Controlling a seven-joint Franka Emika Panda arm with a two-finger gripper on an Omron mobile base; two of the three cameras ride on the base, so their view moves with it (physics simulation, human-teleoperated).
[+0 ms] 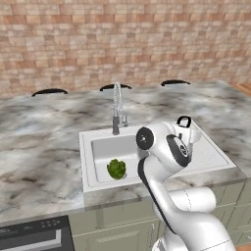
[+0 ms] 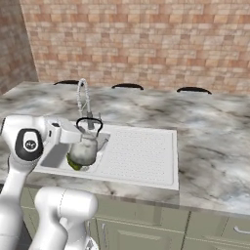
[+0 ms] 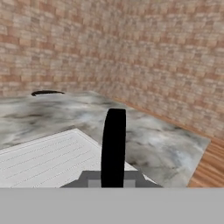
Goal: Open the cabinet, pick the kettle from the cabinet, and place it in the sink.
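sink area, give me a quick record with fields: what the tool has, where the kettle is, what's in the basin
tool: shut on the kettle's black handle
kettle: hanging from the tool above the sink, over the right part of the basin beside the ribbed drainboard; whether it touches anything cannot be told
sink: white, set in the marble counter, chrome tap at the back
in basin: a leafy green vegetable

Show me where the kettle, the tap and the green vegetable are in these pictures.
kettle (image 2: 84, 150): right base view, on its silver belly.
tap (image 1: 117, 100): left base view, on the upright chrome neck.
green vegetable (image 1: 116, 168): left base view, on its leafy middle, in the basin.
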